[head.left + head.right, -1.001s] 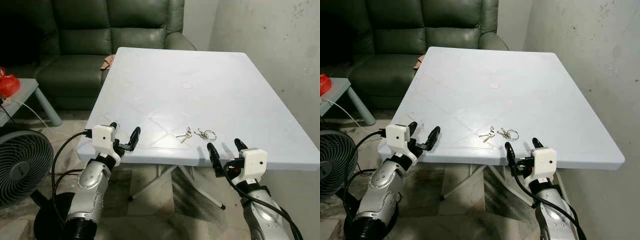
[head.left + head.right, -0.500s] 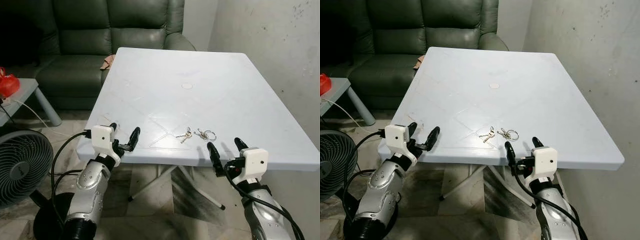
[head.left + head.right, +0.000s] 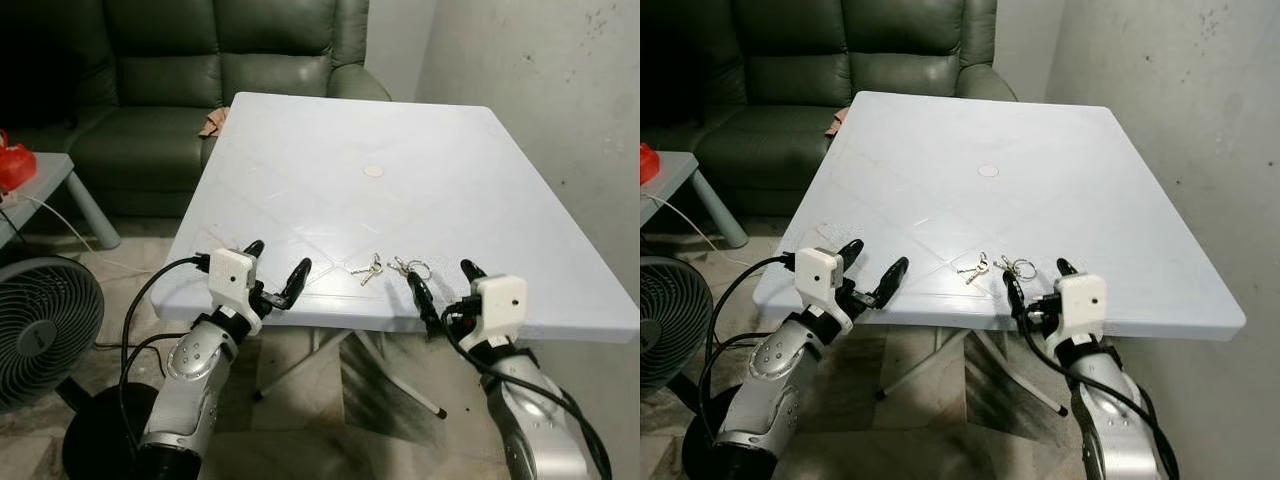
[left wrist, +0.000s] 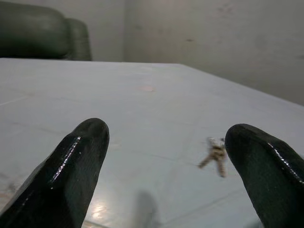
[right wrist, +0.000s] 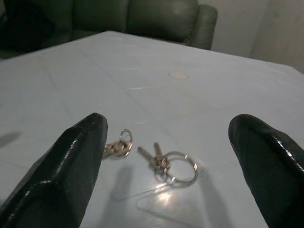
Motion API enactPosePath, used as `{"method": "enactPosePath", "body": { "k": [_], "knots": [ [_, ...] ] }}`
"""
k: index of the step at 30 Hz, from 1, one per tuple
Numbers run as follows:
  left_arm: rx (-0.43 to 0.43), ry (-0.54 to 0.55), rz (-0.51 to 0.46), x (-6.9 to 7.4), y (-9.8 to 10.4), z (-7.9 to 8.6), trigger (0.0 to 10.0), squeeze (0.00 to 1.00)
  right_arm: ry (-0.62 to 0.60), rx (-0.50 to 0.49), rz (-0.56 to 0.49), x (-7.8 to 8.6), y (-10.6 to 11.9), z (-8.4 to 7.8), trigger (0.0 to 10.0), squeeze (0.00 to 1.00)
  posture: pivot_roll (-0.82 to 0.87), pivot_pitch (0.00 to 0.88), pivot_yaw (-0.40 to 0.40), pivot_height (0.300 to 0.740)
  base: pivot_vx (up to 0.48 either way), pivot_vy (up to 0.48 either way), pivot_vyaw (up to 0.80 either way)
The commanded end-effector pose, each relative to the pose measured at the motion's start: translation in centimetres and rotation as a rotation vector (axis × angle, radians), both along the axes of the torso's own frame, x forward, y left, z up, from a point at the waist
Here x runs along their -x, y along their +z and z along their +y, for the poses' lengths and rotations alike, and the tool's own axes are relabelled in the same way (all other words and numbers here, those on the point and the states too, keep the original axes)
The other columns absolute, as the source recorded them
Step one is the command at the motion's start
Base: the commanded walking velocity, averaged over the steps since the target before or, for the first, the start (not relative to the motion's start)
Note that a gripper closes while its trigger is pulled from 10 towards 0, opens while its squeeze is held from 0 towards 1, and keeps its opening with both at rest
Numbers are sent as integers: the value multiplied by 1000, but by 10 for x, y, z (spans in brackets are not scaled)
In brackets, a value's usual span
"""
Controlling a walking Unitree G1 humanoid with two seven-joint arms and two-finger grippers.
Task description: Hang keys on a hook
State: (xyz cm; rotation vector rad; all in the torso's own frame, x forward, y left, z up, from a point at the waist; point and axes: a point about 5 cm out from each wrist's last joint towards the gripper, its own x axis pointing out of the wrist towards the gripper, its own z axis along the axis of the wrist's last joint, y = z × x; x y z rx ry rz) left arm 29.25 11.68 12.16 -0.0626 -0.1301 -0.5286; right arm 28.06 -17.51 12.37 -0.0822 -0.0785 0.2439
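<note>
The left end effector (image 3: 272, 274) is hovering at the near edge of the white surface (image 3: 400, 140), its two black fingers spread apart and holding nothing. It is serving no part in the step in hand and is best kept level and clear of the work.

Ahead of it and off to its right, a small bunch of keys (image 3: 367, 269) is lying flat on the surface. Just beside that bunch, further right, a second set of keys on a larger ring (image 3: 411, 268) is lying directly ahead of the right end effector (image 3: 441, 281), close to its left finger.

The right end effector is positioned low at the surface edge, fingers wide apart and empty. In the right wrist view, the ringed set (image 5: 168, 165) is sitting between the two fingers, slightly nearer the left one.

The step in hand appears to be the approach for pickup. For a sound grasp:

- Advance the right end effector until the key blades are centred between the fingers.
- Keep the fingertips just skimming the surface, since flat keys offer little height to grip.
- Close on the key blades rather than on the ring, so that the ring is left free for the hook.

No hook is identifiable in these views.
</note>
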Motion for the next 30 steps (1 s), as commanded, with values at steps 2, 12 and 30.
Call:
{"method": "enactPosePath", "body": {
  "k": [2,12,30],
  "knots": [
    [-1,-14,-8,5,5,-2,10000,0,4,9,26,-9,4,-2,10000,0,20,117,-64,740,0,0,0],
    [11,-11,-5,30,16,-4,10000,0,60,-1,120,-29,9,3,10000,0,43,238,-101,740,0,0,0],
    [-13,1,26,50,23,-2,10000,0,77,-23,166,-61,12,12,9608,0,71,291,-109,740,0,0,0]
  ]
}}
